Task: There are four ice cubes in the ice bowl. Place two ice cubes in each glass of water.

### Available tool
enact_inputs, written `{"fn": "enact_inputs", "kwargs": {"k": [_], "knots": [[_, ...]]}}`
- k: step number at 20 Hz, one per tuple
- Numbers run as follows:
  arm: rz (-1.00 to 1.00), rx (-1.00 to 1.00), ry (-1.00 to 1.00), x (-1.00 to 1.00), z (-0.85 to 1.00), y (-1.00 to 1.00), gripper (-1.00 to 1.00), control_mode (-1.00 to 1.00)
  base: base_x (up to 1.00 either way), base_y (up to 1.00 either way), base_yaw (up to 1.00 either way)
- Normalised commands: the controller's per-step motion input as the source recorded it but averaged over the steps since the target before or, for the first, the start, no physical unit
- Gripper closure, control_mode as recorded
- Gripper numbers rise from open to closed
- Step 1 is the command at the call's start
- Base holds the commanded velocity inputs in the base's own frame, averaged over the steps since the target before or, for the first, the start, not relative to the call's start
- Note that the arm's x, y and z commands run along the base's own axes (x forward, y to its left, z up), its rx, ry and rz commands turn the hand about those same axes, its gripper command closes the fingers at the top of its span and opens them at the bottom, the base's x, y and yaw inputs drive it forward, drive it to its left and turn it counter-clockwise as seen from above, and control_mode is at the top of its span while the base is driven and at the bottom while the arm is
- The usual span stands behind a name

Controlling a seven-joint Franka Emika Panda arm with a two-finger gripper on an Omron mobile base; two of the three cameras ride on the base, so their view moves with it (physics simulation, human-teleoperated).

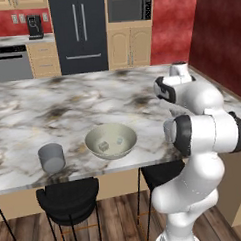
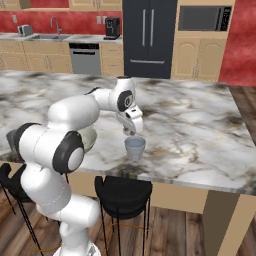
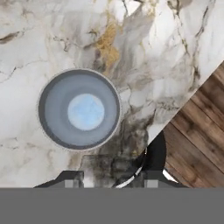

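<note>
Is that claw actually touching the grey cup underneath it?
Apart. In the right base view the claw hangs above the cup with counter visible between its tips and the rim.

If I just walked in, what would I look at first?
Probably the big white robot arm bending over the marbled stone counter, its tool hanging just above a short grey cup of water near the counter's front edge. Next, the wide cream bowl with small pale ice cubes inside, and a second short grey cup to its left in the left base view.
</note>
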Motion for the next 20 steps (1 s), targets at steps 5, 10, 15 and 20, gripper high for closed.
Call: {"fn": "enact_inputs", "kwargs": {"k": [5, 10, 15, 20], "knots": [[0.0, 0.24, 0.05, 0.52, -0.1, -0.13, 1.0, -1.0, 0.0, 0.0, 0.0], [0.0, 0.08, 0.0, 0.4, -0.05, 0.0, 1.0, -1.0, 0.0, 0.0, 0.0], [0.0, -0.03, 0.0, 0.35, -0.35, -0.05, 1.0, -1.0, 0.0, 0.0, 0.0], [0.03, -0.08, 0.0, 0.0, -0.53, -0.06, 1.0, -1.0, 0.0, 0.0, 0.0]]}}
